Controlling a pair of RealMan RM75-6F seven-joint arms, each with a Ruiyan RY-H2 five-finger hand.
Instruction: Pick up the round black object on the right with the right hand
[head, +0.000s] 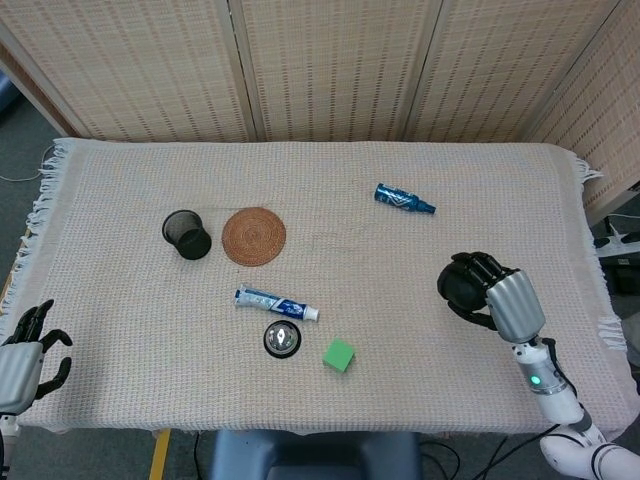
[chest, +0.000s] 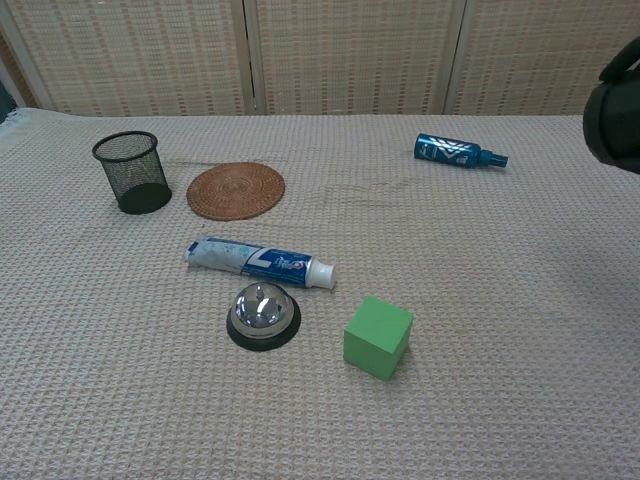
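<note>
The round black object (head: 458, 288) is gripped in my right hand (head: 506, 301) near the table's right side, in front of the blue bottle. The hand's dark fingers wrap around it, and its silver back faces up. In the chest view the black object (chest: 614, 128) shows at the right edge, raised above the cloth, with a faint shadow below it. My left hand (head: 26, 347) hangs off the front left corner of the table with its fingers apart, holding nothing.
On the beige cloth (head: 400, 310) lie a blue bottle (head: 403, 199), a woven coaster (head: 254, 236), a black mesh cup (head: 187, 234), a toothpaste tube (head: 276, 301), a call bell (head: 282, 340) and a green cube (head: 339, 355). Slatted screens stand behind.
</note>
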